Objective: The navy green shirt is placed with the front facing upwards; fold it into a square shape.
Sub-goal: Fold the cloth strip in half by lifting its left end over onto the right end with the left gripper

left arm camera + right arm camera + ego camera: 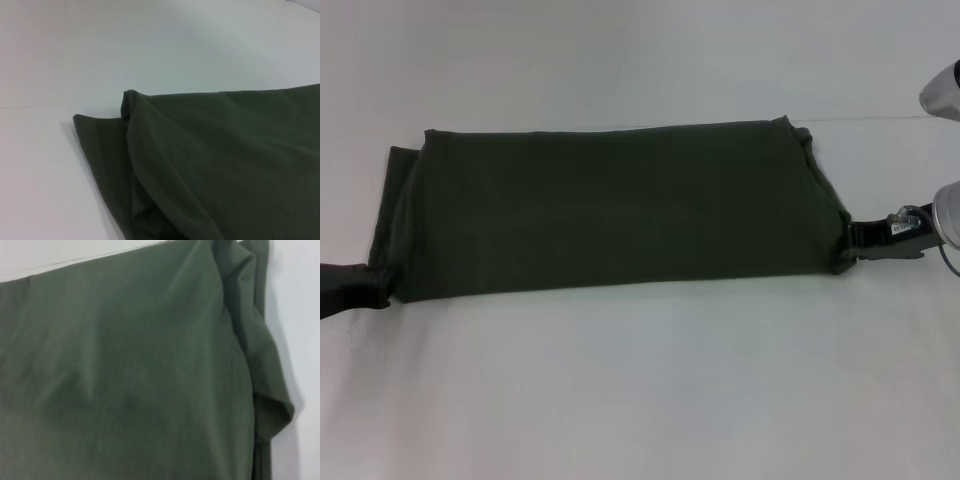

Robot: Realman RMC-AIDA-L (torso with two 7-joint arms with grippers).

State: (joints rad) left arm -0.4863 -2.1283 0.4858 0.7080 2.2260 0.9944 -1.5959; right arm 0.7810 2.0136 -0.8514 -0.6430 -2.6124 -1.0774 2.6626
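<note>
While both arms are working the ends, the navy green shirt (pixel 610 210) is lying folded into a long band across the white worktop (pixel 640 400).

No lettering is showing, just plain olive cloth with layered edges peeking out at each end. Left gripper (pixel 380 285) is pinching its near left corner, right gripper (pixel 848 243) is clamping the near right corner.

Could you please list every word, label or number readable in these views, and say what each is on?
None can be read. The dark olive-green folded cotton shirt shows plain fabric only. A small pale label on the right pincer, at the shirt's near right corner, is too small to read.
</note>
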